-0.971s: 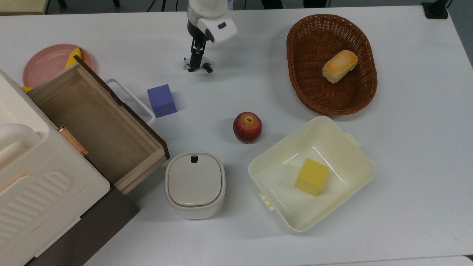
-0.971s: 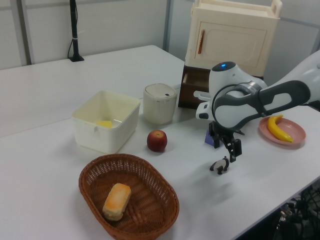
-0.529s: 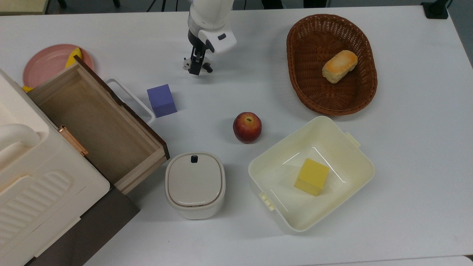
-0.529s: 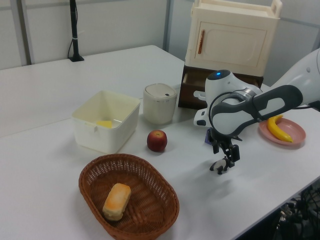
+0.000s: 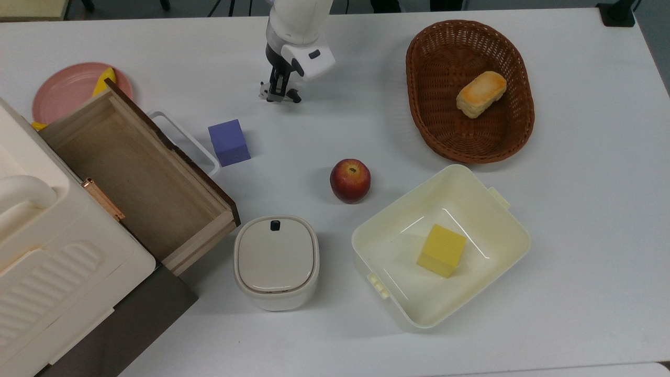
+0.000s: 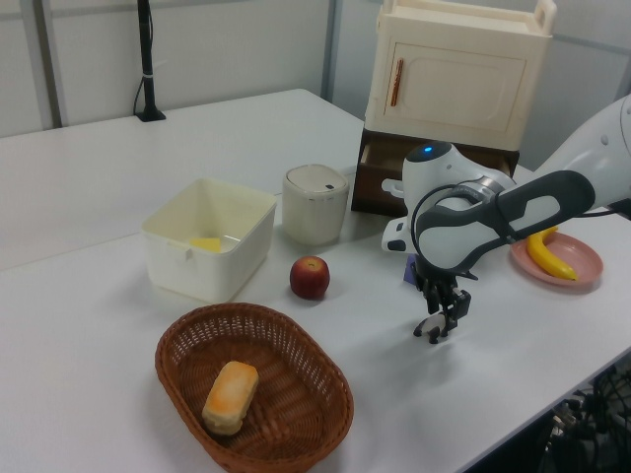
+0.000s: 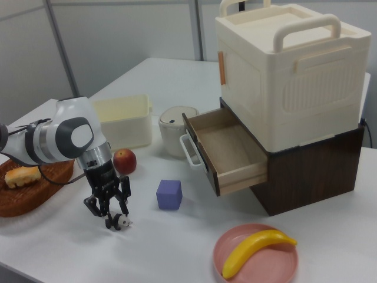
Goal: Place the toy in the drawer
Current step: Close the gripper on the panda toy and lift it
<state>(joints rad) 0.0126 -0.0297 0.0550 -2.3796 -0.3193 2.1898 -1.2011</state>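
Observation:
The toy, a small black-and-white panda (image 5: 263, 93), stands on the white table at the top view's upper middle. My gripper (image 5: 277, 92) reaches straight down over it and hides most of its body. In the right view the fingers (image 7: 93, 206) are spread, one on each side above the panda (image 7: 122, 222), so the gripper (image 7: 109, 209) is open. The left view has the gripper (image 6: 441, 321) low over the toy (image 6: 432, 330). The light wood drawer (image 5: 131, 167) stands pulled out of the cream cabinet at the top view's left, and I see nothing inside it (image 7: 227, 150).
A purple cube (image 5: 229, 142) lies between the toy and the drawer's white handle (image 5: 183, 140). An apple (image 5: 350, 180), a lidded pot (image 5: 276, 261), a cream tub (image 5: 361, 246) holding a yellow cube and a wicker basket (image 5: 419, 52) with bread lie around. A pink plate (image 5: 63, 89) holds a banana.
The gripper has come down from above the panda until its fingers sit around it. The toy has stayed in place.

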